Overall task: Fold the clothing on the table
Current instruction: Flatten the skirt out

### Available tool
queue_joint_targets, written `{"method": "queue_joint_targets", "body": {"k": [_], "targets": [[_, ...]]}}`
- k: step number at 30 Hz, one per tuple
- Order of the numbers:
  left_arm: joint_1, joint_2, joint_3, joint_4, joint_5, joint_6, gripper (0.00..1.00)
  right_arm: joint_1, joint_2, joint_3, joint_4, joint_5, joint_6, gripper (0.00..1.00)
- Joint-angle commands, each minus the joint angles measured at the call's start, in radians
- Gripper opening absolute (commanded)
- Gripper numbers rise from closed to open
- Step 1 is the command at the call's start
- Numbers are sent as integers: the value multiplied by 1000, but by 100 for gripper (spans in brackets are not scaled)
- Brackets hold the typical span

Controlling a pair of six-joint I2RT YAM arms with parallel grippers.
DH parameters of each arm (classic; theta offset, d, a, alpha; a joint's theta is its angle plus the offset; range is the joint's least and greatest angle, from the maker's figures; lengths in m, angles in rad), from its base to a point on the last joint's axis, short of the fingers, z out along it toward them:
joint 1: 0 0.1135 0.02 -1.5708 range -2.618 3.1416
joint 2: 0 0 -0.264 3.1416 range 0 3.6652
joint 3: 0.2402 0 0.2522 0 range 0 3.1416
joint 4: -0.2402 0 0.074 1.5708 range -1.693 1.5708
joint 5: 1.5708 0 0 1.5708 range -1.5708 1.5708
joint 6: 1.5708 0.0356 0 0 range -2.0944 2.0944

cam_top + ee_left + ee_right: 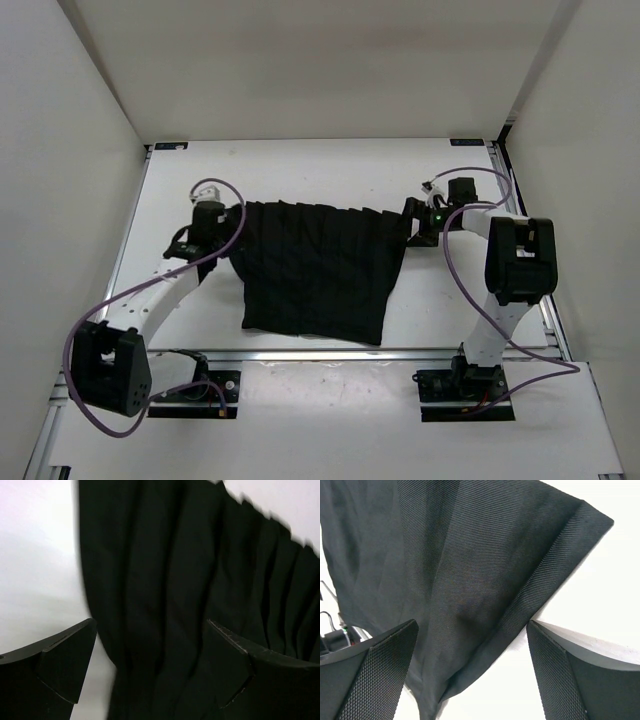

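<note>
White walls (pixel 60 120) enclose a matte white counter (pixel 300 170), with an aluminium rail (pixel 400 352) along its near edge. The clothing (pixel 315 270), a plain black garment with faint vertical creases, lies spread out in the middle of the counter. Its upper edge runs between the two arms and its lower edge reaches almost to the near rail. The left end effector (pixel 222 232) sits at the garment's upper left corner. In the left wrist view, the left end effector (pixel 150 630) has its jaws spread wide and grips nothing, and the clothing (pixel 190 595) lies beneath them beside bare counter. The right end effector (pixel 415 226) sits at the upper right corner. In the right wrist view, the right end effector (pixel 472 625) is likewise released, jaws wide apart over a pointed, creased corner of the clothing (pixel 465 565) resting on the counter (pixel 600 595).
</note>
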Motion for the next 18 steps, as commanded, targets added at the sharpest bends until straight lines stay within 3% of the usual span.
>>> {"method": "queue_joint_targets", "body": {"k": [1,10,18], "targets": [[-134,-9,-10,-84,22,-36,99,4,-3,-36,-22,20,15,94],[-125,-75,-59,-124,-3,-62,99,70,-42,-7,-83,274,-27,88],[-58,-129,-59,-152,8,-27,99,162,-173,28,-189,480,-73,93]]}}
